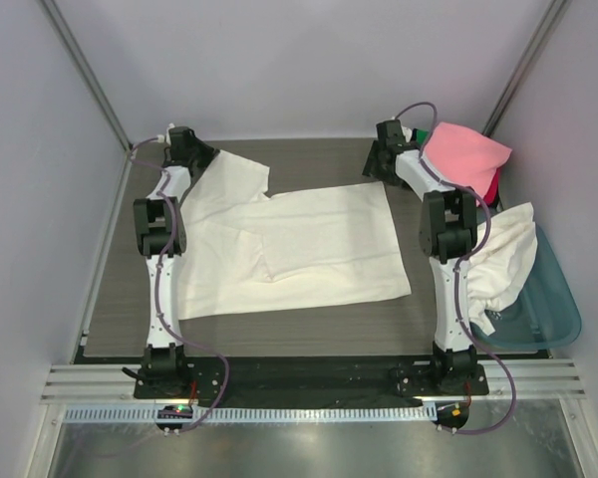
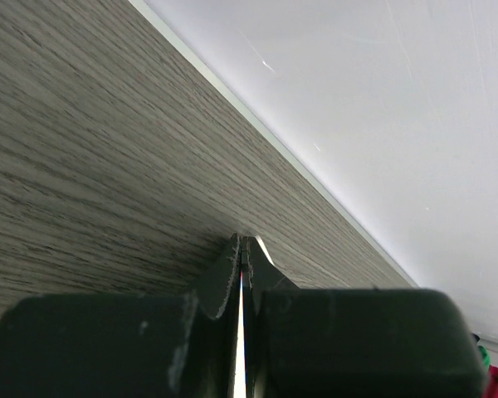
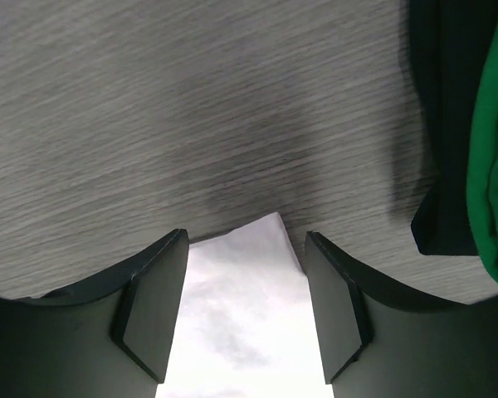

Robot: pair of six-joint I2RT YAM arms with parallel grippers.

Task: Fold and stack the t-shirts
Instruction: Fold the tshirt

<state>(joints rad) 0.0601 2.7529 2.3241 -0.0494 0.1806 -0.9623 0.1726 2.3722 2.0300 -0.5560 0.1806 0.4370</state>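
Cream t-shirt spread mid-surface. We see the left gripper clamped on its edge near the far-left corner; the right gripper, jaws apart, straddles cloth far-right, likely for tensioning.

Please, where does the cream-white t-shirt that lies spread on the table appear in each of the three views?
Top external: the cream-white t-shirt lies spread over the middle of the picture.
Left wrist: only a white sliver of it, pinched at the tips of the shut left gripper.
Right wrist: its white corner at bottom centre, between the jaws of the open right gripper.
Shared landmark: the grey wood-grain tabletop.
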